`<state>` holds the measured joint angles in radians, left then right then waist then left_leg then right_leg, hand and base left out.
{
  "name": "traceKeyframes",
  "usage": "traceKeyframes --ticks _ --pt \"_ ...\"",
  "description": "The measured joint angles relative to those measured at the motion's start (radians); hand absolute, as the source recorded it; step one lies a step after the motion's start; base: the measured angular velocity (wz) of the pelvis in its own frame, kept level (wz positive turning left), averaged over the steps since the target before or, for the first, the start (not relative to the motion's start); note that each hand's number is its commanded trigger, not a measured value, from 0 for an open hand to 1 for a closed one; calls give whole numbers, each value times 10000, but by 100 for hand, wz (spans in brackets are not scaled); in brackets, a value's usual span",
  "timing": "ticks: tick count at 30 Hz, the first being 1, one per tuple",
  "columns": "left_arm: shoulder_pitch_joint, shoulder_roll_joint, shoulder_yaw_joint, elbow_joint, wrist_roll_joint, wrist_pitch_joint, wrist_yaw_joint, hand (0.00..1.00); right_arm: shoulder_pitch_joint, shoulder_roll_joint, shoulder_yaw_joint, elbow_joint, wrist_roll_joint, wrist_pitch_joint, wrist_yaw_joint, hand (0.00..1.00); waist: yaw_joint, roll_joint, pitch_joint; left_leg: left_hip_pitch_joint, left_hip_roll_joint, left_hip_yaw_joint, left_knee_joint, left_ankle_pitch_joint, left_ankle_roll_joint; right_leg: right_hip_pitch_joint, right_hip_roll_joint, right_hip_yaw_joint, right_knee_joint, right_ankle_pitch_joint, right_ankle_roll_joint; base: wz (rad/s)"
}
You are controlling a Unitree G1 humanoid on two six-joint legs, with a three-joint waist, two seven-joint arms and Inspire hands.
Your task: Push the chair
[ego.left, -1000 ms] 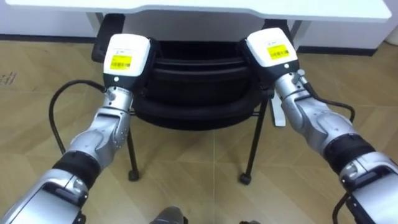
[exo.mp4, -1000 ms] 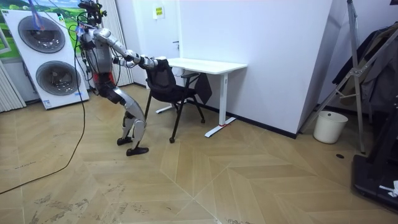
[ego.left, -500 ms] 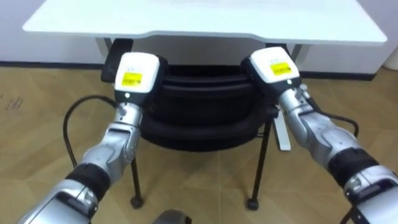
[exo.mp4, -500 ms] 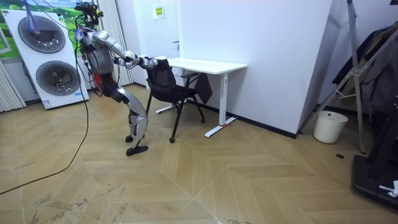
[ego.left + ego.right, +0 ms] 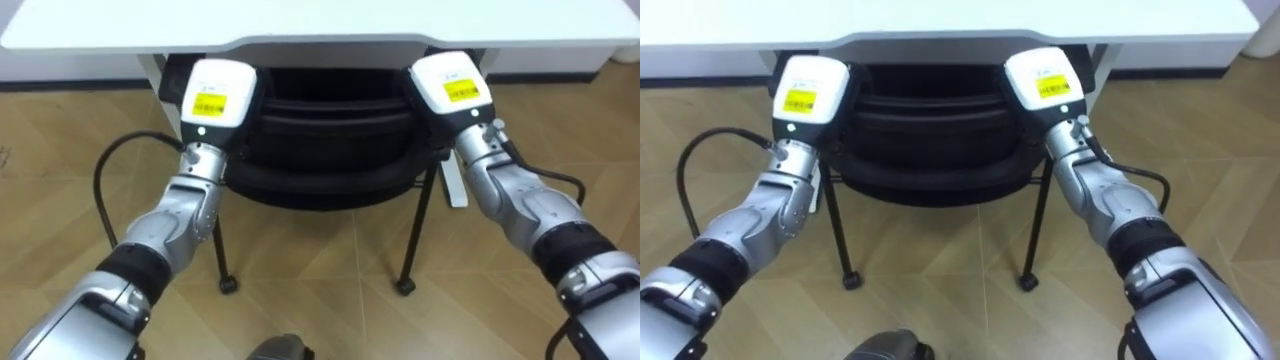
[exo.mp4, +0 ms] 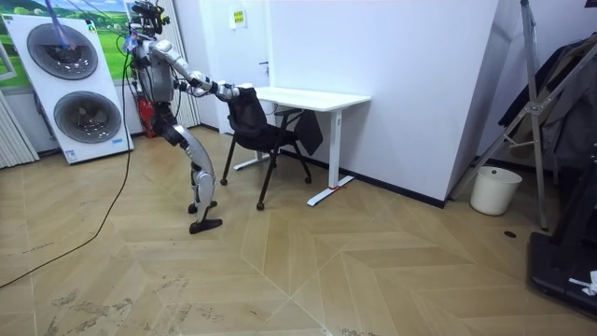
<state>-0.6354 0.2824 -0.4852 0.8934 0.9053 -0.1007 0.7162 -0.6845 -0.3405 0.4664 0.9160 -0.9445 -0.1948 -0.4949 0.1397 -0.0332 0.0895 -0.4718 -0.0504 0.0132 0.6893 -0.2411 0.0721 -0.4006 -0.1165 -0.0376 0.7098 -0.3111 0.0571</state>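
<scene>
Leans forward on a wood floor in the room view, arms stretched toward a white counter set against the wall. Shows a black chair just in front of the counter, backrest turned toward the robot, seat seemingly partly beneath the counter's front edge. Looks stiff and fairly light: thin metal legs, a padded seat, small feet or casters at the ends of the legs. Should slide over the floor toward the counter rather than tip, provided the push stays level. Suggests the two top corners of the backrest as the places to take hold, one on each side, to send the chair straight under the counter without swinging. Puts the left robot hand at the backrest's left top corner and the right robot hand at the right top corner, both just short of the counter's front edge. Turns the backs of both toward the camera; cannot tell whether either is clasped round the backrest or pressed flat against it.
</scene>
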Motion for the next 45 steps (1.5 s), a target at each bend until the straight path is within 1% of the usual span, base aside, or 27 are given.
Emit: traceKeyframes --ticks 1,3,6,9,12,18,19,21,25,26,28,29,30,31,32,33,34,36,37,38,39,40,41,42,43,44,45 --pt "4 112 4 -103 9 4 -24 0 49 -26 4 -161 1 -25 -4 0 -43 -52 -3 38 -23 36 -172 54 60 41 -36 -8 -167 86 29 0" --pt "4 226 9 -152 26 -26 -45 0 178 4 2 -411 33 85 38 0 -76 -101 -1 122 -56 48 -338 82 101 127 -34 6 -376 169 51 0" --pt "13 196 52 -154 -6 29 -349 0 212 54 0 -509 497 166 573 0 -206 -145 -26 377 -115 52 -582 111 157 423 -29 20 -698 263 130 -1" --pt "34 -46 348 -185 -189 90 -764 0 204 112 -9 -470 1198 309 1028 0 -204 -221 -57 666 -120 85 -907 202 196 733 -21 38 -1103 428 165 -3" --pt "198 -123 435 -487 -509 107 -971 0 203 121 -13 -463 1996 392 1362 0 -213 -285 -113 858 -109 81 -1230 325 222 980 1 4 -1550 620 191 0" --pt "889 -178 885 -1258 -515 77 -1164 0 497 181 -218 -775 2021 467 1895 0 -227 -459 -226 1327 -121 93 -1900 570 282 1396 76 70 -2119 935 238 -3" --pt "961 -161 906 -1314 -514 77 -1183 0 652 191 -323 -982 2021 549 1930 0 -229 -529 -298 1391 -125 93 -2059 624 266 1439 82 74 -2275 973 238 0" --pt "1005 -135 926 -1391 -518 84 -1305 0 786 188 -635 -1221 2021 571 1961 0 -242 -582 -340 1469 -101 66 -2236 713 235 1602 125 57 -2476 1060 196 2" --pt "1554 154 1157 -2410 -858 149 -1857 0 936 108 -994 -2111 2020 629 2138 0 -637 -587 -371 1579 -66 -77 -2389 803 190 1879 157 -179 -2887 1191 139 7" --pt "1801 175 1165 -2817 -1015 147 -1871 0 1200 -48 -1138 -2642 2023 656 2140 0 -709 -568 -428 1593 -22 -74 -2421 818 191 1953 208 -186 -3080 1297 135 0" --pt "2196 288 1198 -3452 -1107 148 -1908 0 1809 -260 -1492 -3656 2007 674 2135 0 -777 -532 -454 1684 41 -61 -2437 820 191 2140 292 -151 -3318 1417 144 -7" --pt "2412 441 1287 -4103 -1092 87 -1985 0 2159 -473 -1647 -4209 1985 667 2134 0 -787 -527 -456 1692 52 -57 -2437 821 192 2159 299 -167 -3346 1443 139 -5" --pt "2463 527 1281 -4272 -1037 44 -2085 0 2306 -563 -1810 -4456 1978 624 2130 0 -827 -516 -462 1694 51 -55 -2437 822 194 2158 296 -167 -3345 1444 139 0" --pt "2566 683 1445 -4413 -1085 -192 -2100 0 2564 -860 -1924 -4884 1949 590 2132 0 -832 -487 -479 1711 43 -56 -2475 827 193 2168 299 -147 -3345 1444 140 0" --pt "2735 970 1611 -4562 -1099 -244 -2118 0 2867 -1142 -2266 -5622 2037 429 1983 0 -809 -487 -479 1792 29 -28 -2591 877 179 2183 298 -89 -3352 1444 140 -7" --pt "2870 1122 1752 -4666 -1109 -286 -2124 0 2924 -1284 -2436 -6021 2080 361 1806 0 -836 -488 -480 1860 32 20 -2640 903 177 2199 297 -38 -3372 1450 139 -13" --pt "3170 1265 2128 -5081 -1084 -401 -2250 0 3103 -1488 -3177 -6825 2227 86 1068 0 -816 -434 -514 1913 61 51 -2661 909 171 2278 316 -37 -3516 1483 111 -11" --pt "3539 1328 2587 -5238 -1101 -696 -2340 0 3113 -1550 -4563 -7656 2396 -256 -389 0 -818 -353 -559 2078 95 68 -2746 914 157 2466 352 -41 -3696 1539 93 -5" --pt "3972 1384 2991 -5504 -1102 -916 -2417 0 3146 -1642 -5580 -8084 2615 -506 -1179 0 -843 -295 -615 2197 173 110 -2814 900 136 2642 419 -46 -3922 1663 76 -6" --pt "4527 1544 3605 -6046 -1108 -1197 -2418 0 3216 -1855 -6676 -8474 2966 -732 -1915 0 -839 -271 -634 2232 211 87 -2847 877 101 2758 477 -45 -4144 1738 56 -5" --pt "4825 1625 4003 -6451 -1223 -1429 -2373 0 3372 -2041 -7204 -8624 3222 -807 -2343 0 -841 -272 -635 2236 217 67 -2845 867 89 2816 492 -63 -4223 1747 47 5" --pt "5230 1815 4975 -7325 -1730 -1834 -1962 0 3872 -2390 -8243 -8882 3845 -901 -3124 0 -848 -285 -660 2286 218 12 -2864 846 61 2868 501 -144 -4215 1749 47 10" --pt "5605 1899 6282 -8191 -2537 -2161 -1254 0 4553 -2453 -9192 -9205 4343 -996 -3680 0 -931 -266 -800 2392 226 5 -2990 847 57 2860 495 -202 -4204 1745 50 7" --pt "5781 1935 7017 -8548 -2980 -2257 -782 0 4928 -2453 -9657 -9341 4522 -1086 -3944 0 -1023 -233 -918 2464 219 8 -3068 842 50 2887 484 -199 -4213 1739 60 -4" --pt "6153 2022 8269 -9006 -4010 -2398 174 0 5600 -2488 -10386 -9395 5118 -1381 -4378 0 -1169 -105 -1030 2769 193 46 -3325 824 50 3066 452 -189 -4184 1714 98 -25" --pt "6564 2024 9415 -9254 -4938 -2517 912 0 6280 -2488 -11059 -9395 6074 -1546 -4655 0 -1251 30 -1102 3178 182 187 -3577 788 48 3316 424 -184 -4196 1702 110 -29" --pt "6826 2023 9940 -9291 -5353 -2552 1238 0 6588 -2486 -11360 -9397 6595 -1534 -4739 0 -1275 16 -1086 3342 168 245 -3647 763 52 3429 397 -202 -4161 1649 124 -32"
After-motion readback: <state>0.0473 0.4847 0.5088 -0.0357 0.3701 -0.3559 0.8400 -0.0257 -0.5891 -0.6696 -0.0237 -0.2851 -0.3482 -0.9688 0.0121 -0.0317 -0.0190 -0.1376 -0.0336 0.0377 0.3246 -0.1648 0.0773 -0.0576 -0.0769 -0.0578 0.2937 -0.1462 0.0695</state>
